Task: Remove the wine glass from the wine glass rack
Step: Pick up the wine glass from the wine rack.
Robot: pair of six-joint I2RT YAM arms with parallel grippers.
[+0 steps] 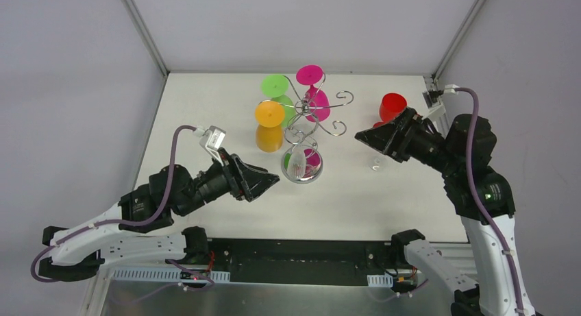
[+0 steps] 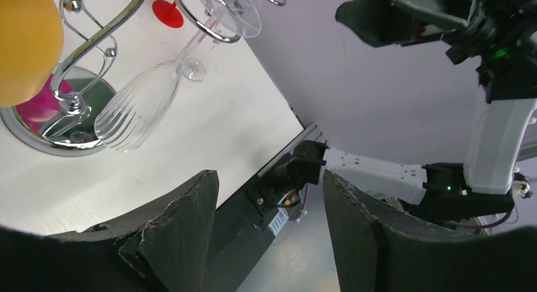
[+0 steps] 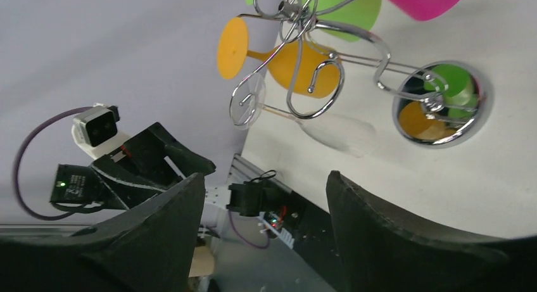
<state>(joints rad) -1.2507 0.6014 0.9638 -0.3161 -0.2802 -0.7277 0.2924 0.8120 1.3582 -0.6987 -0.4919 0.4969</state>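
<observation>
Not done: clear glass [image 1: 296, 163] hangs upside down on rack [image 1: 316, 109], mid-table. Left gripper [image 1: 273, 181] & right gripper [image 1: 361, 136] both spread apart, empty, either side of rack. Wrist cams show its foot hooked in a wire curl, which top cam barely shows. Top cam shows red glass [image 1: 392, 105] standing by the right arm.
</observation>
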